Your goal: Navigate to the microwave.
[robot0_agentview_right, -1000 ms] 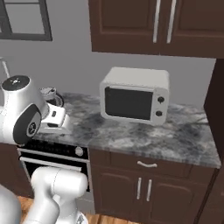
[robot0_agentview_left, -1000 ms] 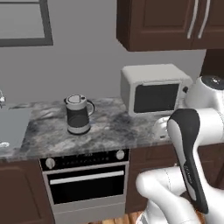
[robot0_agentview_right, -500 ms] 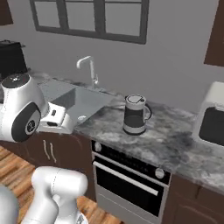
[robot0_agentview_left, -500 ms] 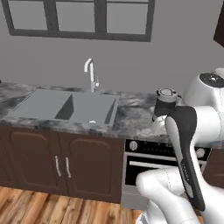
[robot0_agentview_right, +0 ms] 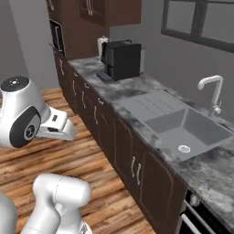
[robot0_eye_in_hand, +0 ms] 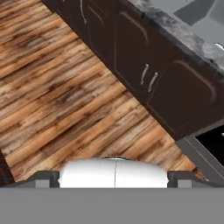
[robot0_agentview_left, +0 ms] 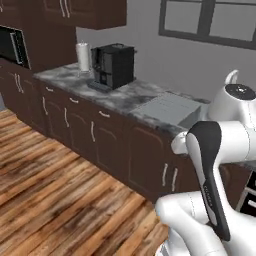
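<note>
place: pretty clearly a home kitchen, rendered rather than real
counter: long grey marbled countertop (robot0_agentview_right: pixel 137 91) running along the wall
cabinets: dark brown base cabinets (robot0_agentview_left: pixel 95 135) with thin silver handles under it, more dark uppers (robot0_agentview_left: pixel 95 12) above
sink: grey basin (robot0_agentview_right: pixel 192 132) with a ribbed drainboard set into the counter, curved faucet (robot0_agentview_right: pixel 211 93) behind it
appliances: black coffee machine (robot0_agentview_right: pixel 121 59) on the counter with a white paper towel roll (robot0_agentview_left: pixel 82 56) just beside it, microwave (robot0_agentview_left: pixel 12 46) built into the tall cabinetry at the far end
window: dark-framed window (robot0_agentview_left: pixel 210 20) on the grey wall above the sink
floor: warm wood planks (robot0_eye_in_hand: pixel 65 96), very lived-in house look
</note>
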### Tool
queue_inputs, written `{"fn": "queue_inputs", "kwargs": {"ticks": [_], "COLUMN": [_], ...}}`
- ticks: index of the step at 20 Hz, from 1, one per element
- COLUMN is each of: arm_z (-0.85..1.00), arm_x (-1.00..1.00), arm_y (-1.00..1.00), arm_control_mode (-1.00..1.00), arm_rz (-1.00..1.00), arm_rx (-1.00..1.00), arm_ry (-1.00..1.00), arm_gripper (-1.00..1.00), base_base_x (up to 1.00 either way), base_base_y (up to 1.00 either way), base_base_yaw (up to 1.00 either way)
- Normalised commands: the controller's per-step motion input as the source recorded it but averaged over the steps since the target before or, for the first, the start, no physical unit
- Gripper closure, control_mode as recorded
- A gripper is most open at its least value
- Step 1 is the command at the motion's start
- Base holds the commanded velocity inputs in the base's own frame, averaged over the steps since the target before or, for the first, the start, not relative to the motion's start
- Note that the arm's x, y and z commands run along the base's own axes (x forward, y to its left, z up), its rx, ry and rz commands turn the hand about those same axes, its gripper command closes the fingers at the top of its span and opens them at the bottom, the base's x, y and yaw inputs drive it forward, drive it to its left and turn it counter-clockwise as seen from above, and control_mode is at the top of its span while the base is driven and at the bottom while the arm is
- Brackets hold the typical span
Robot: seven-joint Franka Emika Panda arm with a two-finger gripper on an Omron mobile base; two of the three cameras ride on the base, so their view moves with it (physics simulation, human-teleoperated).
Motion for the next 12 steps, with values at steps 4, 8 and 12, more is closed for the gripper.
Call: {"fn": "queue_inputs", "kwargs": {"ticks": [4, 8, 12], "arm_z": [0.0, 0.0, 0.0], "arm_x": [0.0, 0.0, 0.0], "arm_y": [0.0, 0.0, 0.0], "arm_control_mode": [1.0, 1.0, 1.0], "arm_rz": [0.0, 0.0, 0.0], "arm_rx": [0.0, 0.0, 0.0], "arm_ry": [0.0, 0.0, 0.0], "arm_gripper": [-1.0, -1.0, -1.0], "base_base_x": [0.07, 0.36, 0.61], "base_base_y": [0.06, 0.0, -0.07], "base_base_yaw": [1.0, 0.98, 0.91]}}
